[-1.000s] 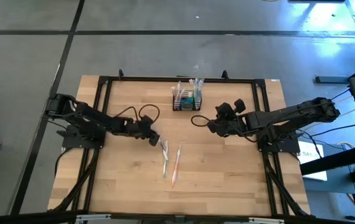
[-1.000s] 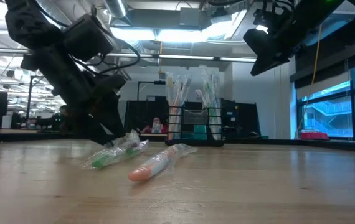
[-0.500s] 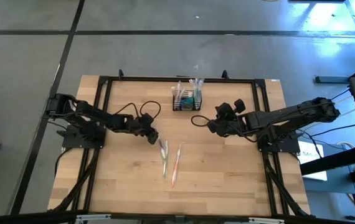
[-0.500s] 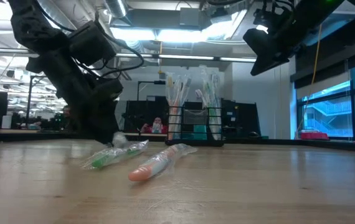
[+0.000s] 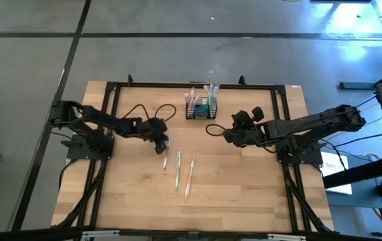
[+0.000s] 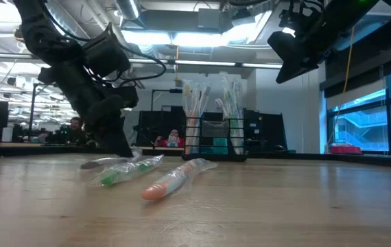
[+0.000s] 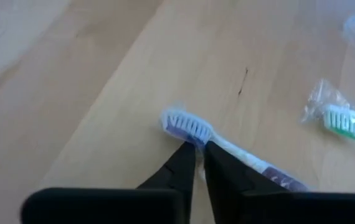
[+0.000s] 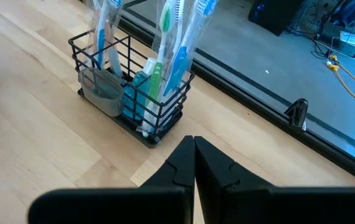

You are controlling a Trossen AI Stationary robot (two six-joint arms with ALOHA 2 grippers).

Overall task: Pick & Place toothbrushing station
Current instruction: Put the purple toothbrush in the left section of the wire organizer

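Observation:
The toothbrushing station (image 5: 201, 107), a black wire caddy holding wrapped toothbrushes and teal tubes, stands at the table's far middle and also shows in the right wrist view (image 8: 134, 93). Three wrapped toothbrushes lie on the table: a purple-white one (image 5: 165, 159), a green one (image 5: 177, 171) and an orange one (image 5: 189, 177). My left gripper (image 7: 197, 151) is down at the purple-white brush's far end, shut on it. To the right of the caddy and above the table, my right gripper (image 8: 194, 146) hangs shut and holds nothing. My left gripper pinches the purple-white toothbrush at its neck (image 7: 203, 142), just behind the bristle head (image 7: 184, 126), between its two fingertips. The fingers slant down from the table's left and lie across the brush. The brush lies in its wrapper along the table.
The green brush's head (image 7: 345, 121) lies a short way to the right of the held one. The black frame rail (image 5: 198, 86) runs behind the caddy along the far edge. Bare wood stretches along the near half of the table (image 5: 231, 201).
My left gripper has shut on the purple-white toothbrush and gone a little toward the table's far edge. That brush has slid left, away from the green one it lay beside.

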